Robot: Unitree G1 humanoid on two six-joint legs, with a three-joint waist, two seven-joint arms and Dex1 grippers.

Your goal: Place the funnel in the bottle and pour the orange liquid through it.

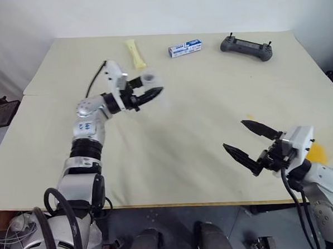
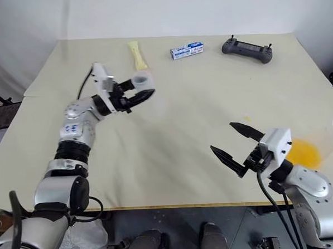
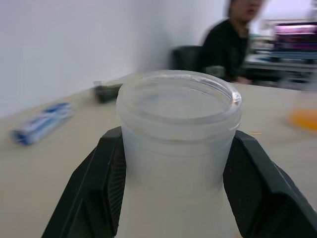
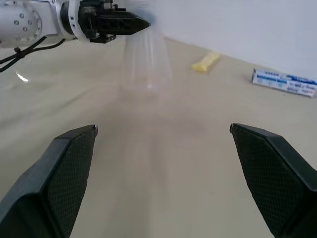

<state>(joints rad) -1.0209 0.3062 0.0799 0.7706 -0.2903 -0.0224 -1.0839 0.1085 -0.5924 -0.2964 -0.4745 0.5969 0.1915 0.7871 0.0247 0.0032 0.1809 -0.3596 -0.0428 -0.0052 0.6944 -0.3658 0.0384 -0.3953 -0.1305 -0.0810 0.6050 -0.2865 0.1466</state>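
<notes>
Bottle [image 3: 178,144] neck pinched between left gripper [image 1: 149,94] fingers [image 3: 96,188], upper left of frame, rim poking past the fingertips, held off the table [image 1: 200,123]. Right gripper [image 1: 250,143] lower right, fingers spread wide, nothing between them. Orange liquid [image 2: 305,152] patch just right of it

Surface: a pale cream table [image 1: 172,135] with a wooden front edge.
Far side, left: a pale yellow wrapped stick [image 1: 135,53] lies flat, lengthwise toward the back.
Far side, middle: a small blue and white box [image 1: 185,47] lies near the stick.
Far side, right: a dark grey handheld controller [image 1: 246,46] lies near the box.
Near right edge: the orange liquid [image 2: 303,151] shows as a round orange patch; its container is hard to make out.
</notes>
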